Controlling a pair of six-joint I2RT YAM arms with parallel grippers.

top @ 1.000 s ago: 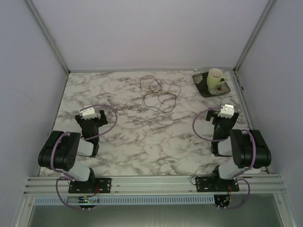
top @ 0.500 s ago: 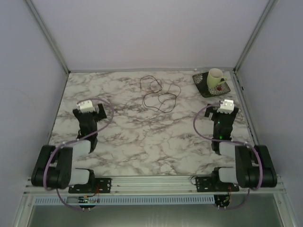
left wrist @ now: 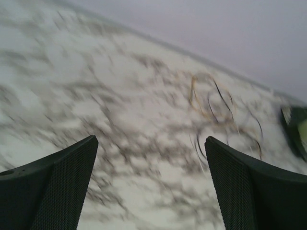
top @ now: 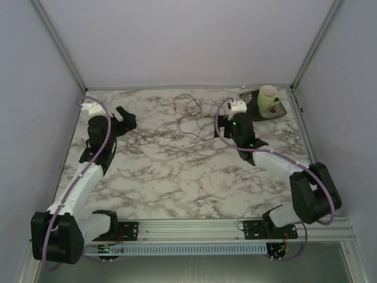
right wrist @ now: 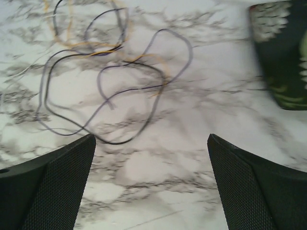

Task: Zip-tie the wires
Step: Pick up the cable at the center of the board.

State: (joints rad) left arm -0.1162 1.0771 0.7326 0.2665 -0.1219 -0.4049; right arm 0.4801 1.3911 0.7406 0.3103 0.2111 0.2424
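The wires [top: 197, 118] lie in loose thin dark loops on the marble table [top: 177, 171], at the far middle. My right gripper [top: 230, 124] hovers just right of them, open, with nothing between its fingers. In the right wrist view the wires [right wrist: 103, 72] spread ahead and to the left of the open gripper [right wrist: 151, 139]. My left gripper [top: 125, 118] is at the far left of the table, open and empty, well left of the wires. In the blurred left wrist view the wires [left wrist: 220, 103] show ahead to the right of the gripper [left wrist: 149, 143].
A pale cup [top: 268, 97] stands on a dark patterned saucer [top: 263, 111] in the far right corner, close behind my right wrist. The saucer [right wrist: 280, 52] also shows at the upper right of the right wrist view. Walls enclose the table on three sides.
Both arms have unfolded from near their bases and reached far out. The left went to the far left. The right went up beside the wires. The wires have not moved.
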